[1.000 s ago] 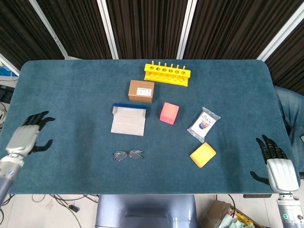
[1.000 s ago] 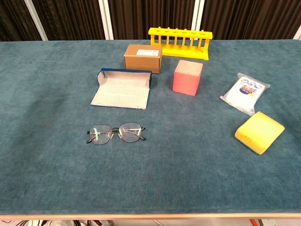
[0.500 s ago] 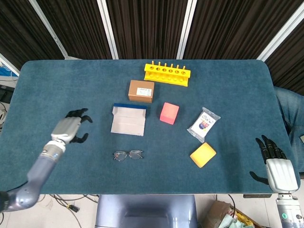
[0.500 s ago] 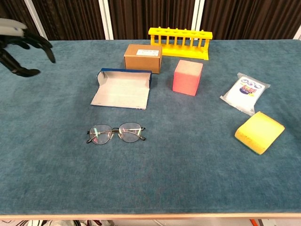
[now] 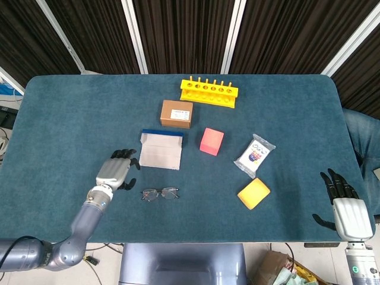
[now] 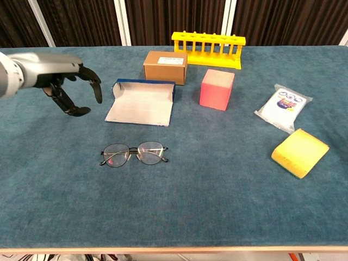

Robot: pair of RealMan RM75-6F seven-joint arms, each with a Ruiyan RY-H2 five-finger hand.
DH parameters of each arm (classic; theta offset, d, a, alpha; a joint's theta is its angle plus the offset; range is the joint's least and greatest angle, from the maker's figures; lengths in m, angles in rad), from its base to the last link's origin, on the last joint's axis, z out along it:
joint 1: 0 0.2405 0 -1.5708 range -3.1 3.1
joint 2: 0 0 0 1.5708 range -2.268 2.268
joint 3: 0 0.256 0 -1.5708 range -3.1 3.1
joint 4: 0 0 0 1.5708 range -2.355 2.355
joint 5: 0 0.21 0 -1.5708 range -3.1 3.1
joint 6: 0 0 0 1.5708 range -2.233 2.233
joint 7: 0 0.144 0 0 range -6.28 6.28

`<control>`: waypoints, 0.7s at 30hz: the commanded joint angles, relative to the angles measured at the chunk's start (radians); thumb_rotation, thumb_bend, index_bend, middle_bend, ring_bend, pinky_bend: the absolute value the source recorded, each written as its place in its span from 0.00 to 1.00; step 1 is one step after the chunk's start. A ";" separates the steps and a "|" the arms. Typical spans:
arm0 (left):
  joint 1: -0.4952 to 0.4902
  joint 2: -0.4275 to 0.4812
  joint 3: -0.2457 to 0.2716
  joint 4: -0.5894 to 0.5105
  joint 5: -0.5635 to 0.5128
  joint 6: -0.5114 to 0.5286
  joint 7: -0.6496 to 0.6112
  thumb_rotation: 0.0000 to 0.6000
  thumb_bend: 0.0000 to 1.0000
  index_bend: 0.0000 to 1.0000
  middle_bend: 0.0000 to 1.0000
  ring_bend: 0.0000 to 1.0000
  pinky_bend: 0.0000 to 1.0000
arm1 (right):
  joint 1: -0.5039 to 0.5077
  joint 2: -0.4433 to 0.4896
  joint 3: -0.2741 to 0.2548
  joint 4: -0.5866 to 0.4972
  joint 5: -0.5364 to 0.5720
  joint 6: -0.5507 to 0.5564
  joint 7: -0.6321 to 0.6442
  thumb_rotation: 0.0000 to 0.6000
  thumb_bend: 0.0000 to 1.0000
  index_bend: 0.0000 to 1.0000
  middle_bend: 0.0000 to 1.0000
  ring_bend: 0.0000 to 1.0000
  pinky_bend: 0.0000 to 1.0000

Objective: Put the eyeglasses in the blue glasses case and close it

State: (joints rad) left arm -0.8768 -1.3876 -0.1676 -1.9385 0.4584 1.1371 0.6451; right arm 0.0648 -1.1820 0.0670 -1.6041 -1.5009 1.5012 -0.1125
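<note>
While both views show the left robot hand (image 5: 116,170) empty, fingers apart, only the head view shows the right robot hand (image 5: 345,208), likewise spread.

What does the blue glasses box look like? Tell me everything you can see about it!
The blue glasses case lies open on the teal table, with its pale grey lining facing up. Its outside is blue, seen along the raised far edge. It looks like stiff card or fabric. Nothing is inside it. It sits in front of the brown box, beyond the eyeglasses, and no hand touches it.
</note>
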 commanded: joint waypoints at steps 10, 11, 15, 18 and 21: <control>0.004 -0.119 0.027 0.038 0.016 0.041 -0.015 1.00 0.41 0.43 0.11 0.00 0.00 | 0.002 0.002 0.003 0.000 0.005 -0.004 0.003 1.00 0.13 0.00 0.00 0.10 0.22; 0.004 -0.126 0.029 0.045 0.021 0.038 -0.017 1.00 0.42 0.43 0.11 0.00 0.00 | 0.002 0.002 0.003 0.000 0.006 -0.004 0.003 1.00 0.13 0.00 0.00 0.10 0.22; -0.001 -0.148 0.030 0.066 0.035 0.032 -0.014 1.00 0.44 0.42 0.10 0.00 0.00 | 0.001 0.003 0.003 -0.001 0.007 -0.003 0.003 1.00 0.13 0.00 0.00 0.10 0.22; -0.007 -0.163 0.036 0.079 0.041 0.031 0.001 1.00 0.44 0.40 0.10 0.00 0.00 | 0.001 0.004 0.005 -0.002 0.010 -0.004 0.003 1.00 0.13 0.00 0.00 0.10 0.22; -0.008 -0.178 0.043 0.089 0.048 0.032 0.010 1.00 0.39 0.38 0.10 0.00 0.00 | 0.002 0.004 0.005 -0.003 0.012 -0.006 0.002 1.00 0.13 0.00 0.00 0.10 0.22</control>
State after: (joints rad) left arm -0.8846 -1.5631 -0.1258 -1.8511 0.5044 1.1689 0.6532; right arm 0.0669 -1.1779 0.0720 -1.6068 -1.4886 1.4947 -0.1106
